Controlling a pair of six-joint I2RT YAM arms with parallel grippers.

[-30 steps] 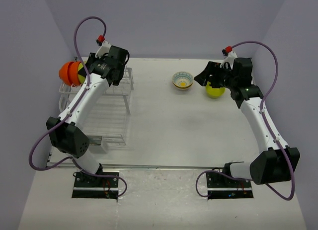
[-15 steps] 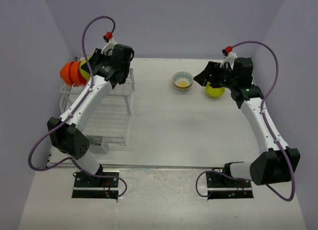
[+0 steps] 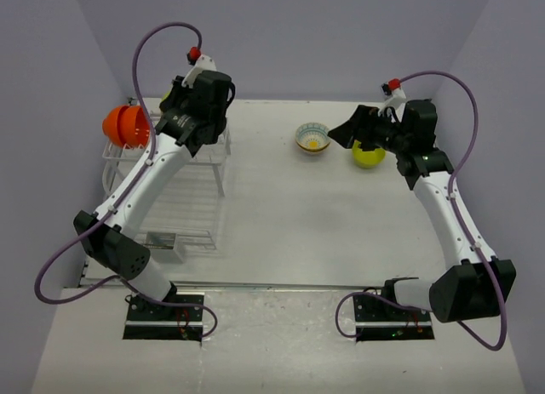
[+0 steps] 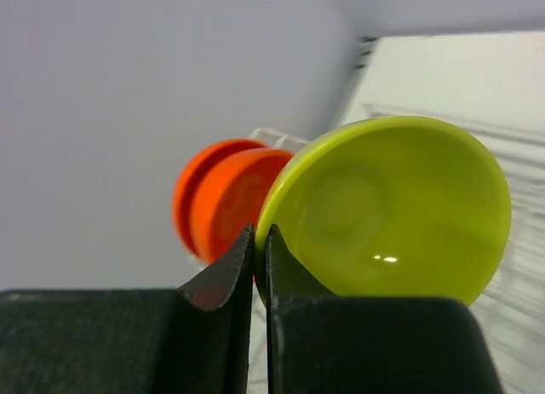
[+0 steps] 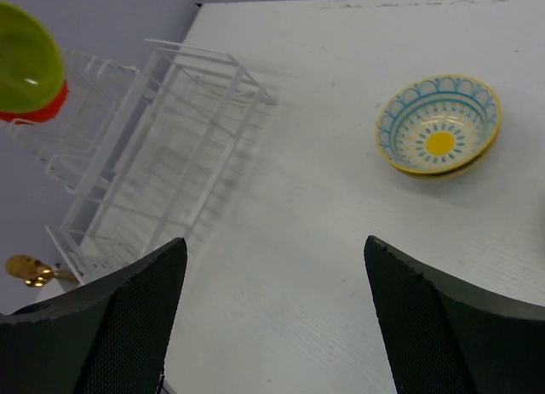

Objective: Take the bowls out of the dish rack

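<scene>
Surface (image 3: 298, 215): flat, matt white, faintly grained; the landing place for every bowl
Dish rack (image 5: 223, 77): white wire frame with rows of upright prongs, on the left of the surface; the orange bowls (image 4: 226, 202) stand on edge at its far left end
Left gripper (image 4: 261, 234): clenched on the thin rim of the held lime-green bowl (image 4: 400, 211), which hangs on edge over the rack's far end, just beside the orange pair
Right gripper (image 5: 272, 245): released, jaws wide, grasping nothing, hovering by the lime-green bowl on the surface (image 3: 369, 156)
Step in hand: carry the held bowl out of the rack; I judge it best to raise it above the prongs first, keep the pinch steady because the glossy rim could slip, and set it down apart from the bowls already out
Held bowl's make: round, smooth, glossy, shallow
Patterned bowl (image 5: 438, 126): cream, blue arched rim pattern, yellow centre, upright near the surface's lime-green one
</scene>
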